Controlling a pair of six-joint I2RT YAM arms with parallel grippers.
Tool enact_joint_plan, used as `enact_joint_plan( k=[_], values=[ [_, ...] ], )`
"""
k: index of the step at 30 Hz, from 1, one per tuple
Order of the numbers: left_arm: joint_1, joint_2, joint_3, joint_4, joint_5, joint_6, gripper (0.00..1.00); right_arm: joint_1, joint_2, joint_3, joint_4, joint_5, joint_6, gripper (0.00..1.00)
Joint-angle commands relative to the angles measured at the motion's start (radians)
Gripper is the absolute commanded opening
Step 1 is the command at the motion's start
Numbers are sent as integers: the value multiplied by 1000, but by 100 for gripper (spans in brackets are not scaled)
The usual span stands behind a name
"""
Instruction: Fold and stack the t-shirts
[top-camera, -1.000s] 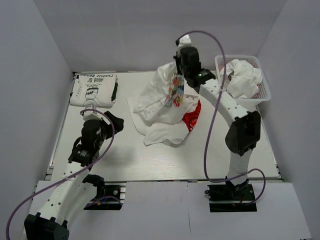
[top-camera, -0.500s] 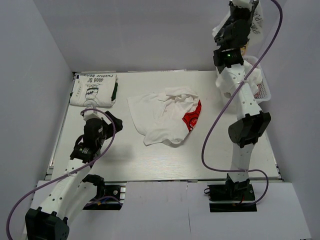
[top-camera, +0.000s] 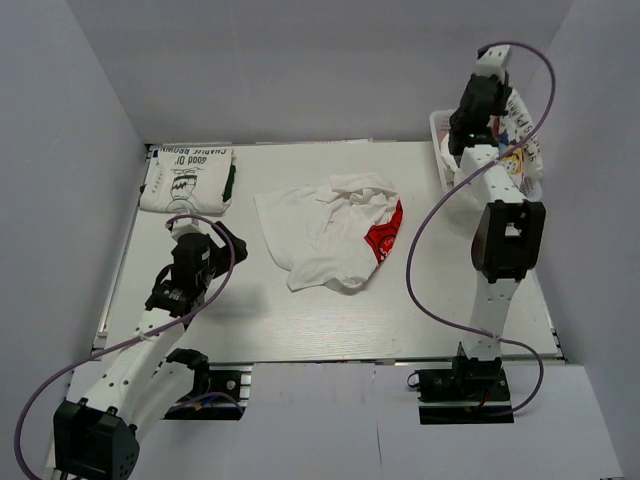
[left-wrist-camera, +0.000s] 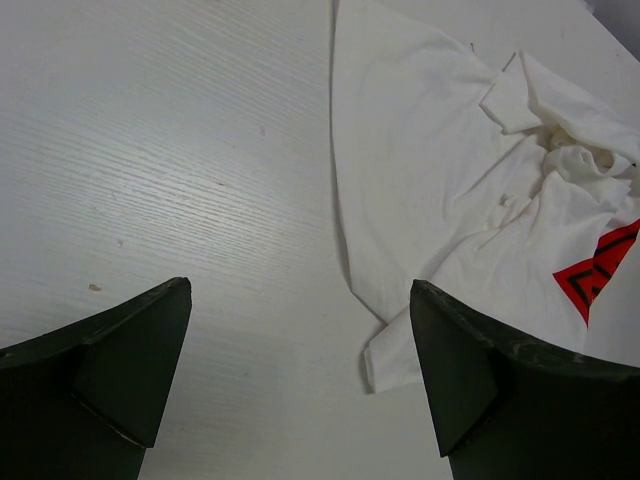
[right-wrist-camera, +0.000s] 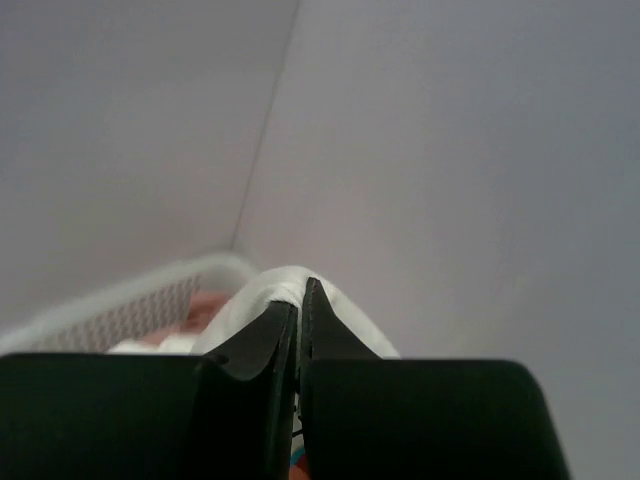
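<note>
Right gripper (right-wrist-camera: 300, 292) clamped tight on a printed shirt (top-camera: 518, 130) above the basket (top-camera: 438, 122), two o'clock.
Left gripper (left-wrist-camera: 300, 300) hangs wide open and empty at eight o'clock, near the crumpled red-print shirt (top-camera: 330, 235).

At least four t-shirts (top-camera: 330, 230), one mesh basket (top-camera: 440, 140), two arms (top-camera: 495, 240).
</note>
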Motion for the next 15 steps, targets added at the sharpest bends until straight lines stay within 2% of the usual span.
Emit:
enact_joint_plan(
  k=[1, 2, 3, 5, 7, 8, 9, 10, 15],
  values=[
    [-5, 2, 27, 17, -15, 6, 100, -21, 77, -22, -198, -31, 261, 0],
    [-5, 2, 27, 17, -15, 6, 100, -29, 87, -26, -243, -42, 342, 0],
    [-5, 2, 27, 17, -15, 6, 100, -44, 110, -32, -363, -74, 430, 0],
    [6, 2, 27, 17, -15, 6, 100, -49, 123, -31, -497, -198, 566, 0],
    [6, 2, 27, 17, -6, 6, 100, -91, 118, -11, -569, -298, 616, 0],
    [6, -7, 39, 2, -6, 6, 100, -105, 114, 3, -658, -328, 663, 5],
    [6, -7, 48, -11, -6, 6, 100, -108, 100, 36, -688, -373, 679, 63],
    [6, -18, 48, -21, -15, 6, 100, -107, 91, 41, -708, -373, 687, 90],
    [6, -87, 36, -5, -40, 6, 100, -62, -171, -127, -628, -439, 679, 90]
  ],
)
